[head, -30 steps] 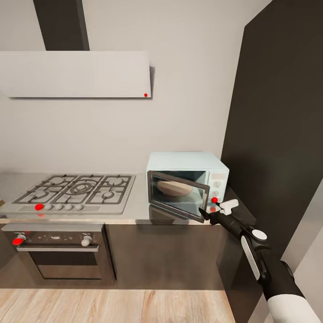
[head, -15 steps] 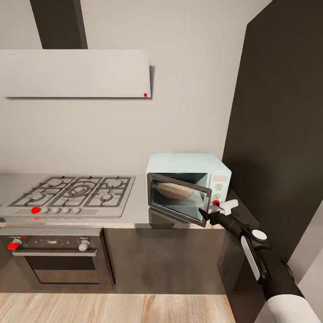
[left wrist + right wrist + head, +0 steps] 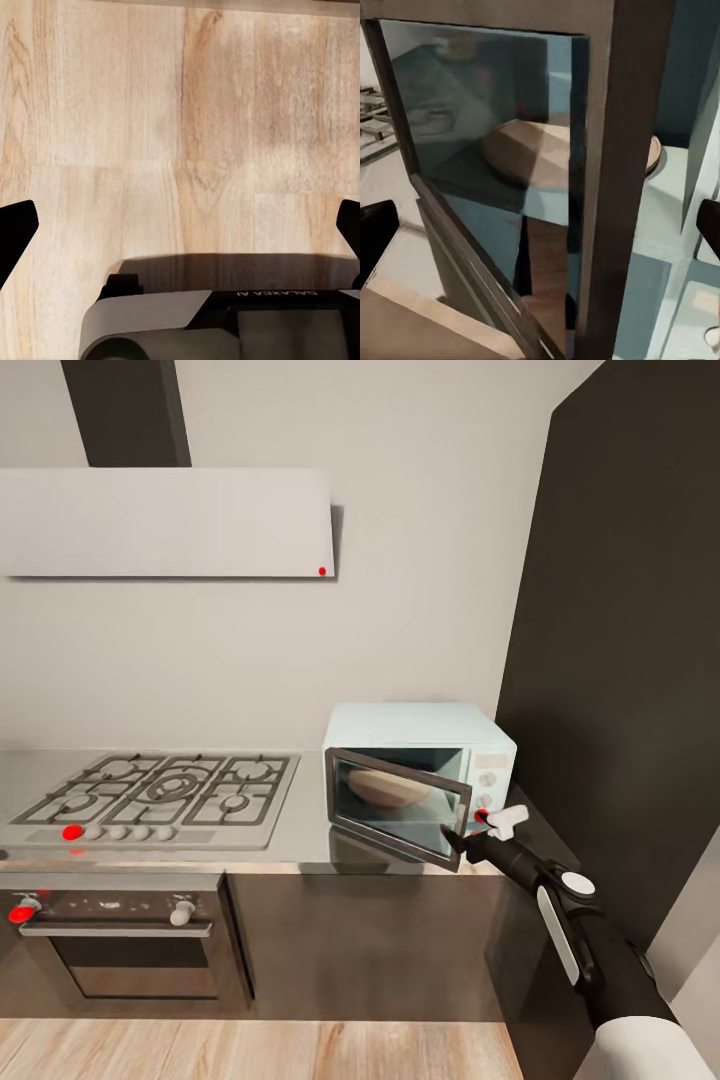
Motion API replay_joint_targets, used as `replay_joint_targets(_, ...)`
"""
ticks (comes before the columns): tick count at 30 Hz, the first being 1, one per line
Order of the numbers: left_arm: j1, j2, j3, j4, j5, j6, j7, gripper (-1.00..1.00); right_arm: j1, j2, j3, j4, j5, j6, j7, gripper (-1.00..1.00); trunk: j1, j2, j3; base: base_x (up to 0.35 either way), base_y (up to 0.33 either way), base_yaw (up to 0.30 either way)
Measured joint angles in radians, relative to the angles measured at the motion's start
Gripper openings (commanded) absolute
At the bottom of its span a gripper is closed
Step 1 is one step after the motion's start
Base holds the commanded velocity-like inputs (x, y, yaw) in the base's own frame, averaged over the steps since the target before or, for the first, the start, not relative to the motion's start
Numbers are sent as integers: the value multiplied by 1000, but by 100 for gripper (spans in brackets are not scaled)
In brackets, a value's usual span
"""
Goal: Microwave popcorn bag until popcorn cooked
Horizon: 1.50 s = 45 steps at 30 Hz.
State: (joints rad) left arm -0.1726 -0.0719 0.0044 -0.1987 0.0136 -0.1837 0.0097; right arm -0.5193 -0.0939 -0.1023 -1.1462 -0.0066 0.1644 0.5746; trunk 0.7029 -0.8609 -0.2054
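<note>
Both right jaws [image 3: 470, 843] gape wide at microwave [image 3: 418, 775] door edge.

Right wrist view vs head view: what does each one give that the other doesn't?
Right wrist alone: a close look past the free edge of the microwave door, with the round tan turntable plate lying inside both behind the glass and in the gap.
Head alone: the wider layout, with the gas hob, oven, countertop, hood, and right gripper at the door's free edge.
Both: the microwave, door ajar, turntable plate inside.
</note>
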Motion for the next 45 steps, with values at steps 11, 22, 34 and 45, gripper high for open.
replay_joint_targets(11, 0, 0, 0, 0, 0, 0, 0, 100, 0, -1, -10, 1, 10, -1, 104, 100, 0, 0, 0, 0, 0, 0)
replay_joint_targets(22, 0, 0, 0, 0, 0, 0, 0, 100, 0, -1, -10, 0, 13, -1, 106, 100, 0, 0, 0, 0, 0, 0)
replay_joint_targets(34, 0, 0, 0, 0, 0, 0, 0, 100, 0, 0, 1, -2, 1, 1, 109, 100, 0, 0, 0, 0, -104, 0)
replay_joint_targets(45, 0, 0, 0, 0, 0, 0, 0, 100, 0, 0, 1, -2, 0, 1, 109, 100, 0, 0, 0, 0, -60, 0)
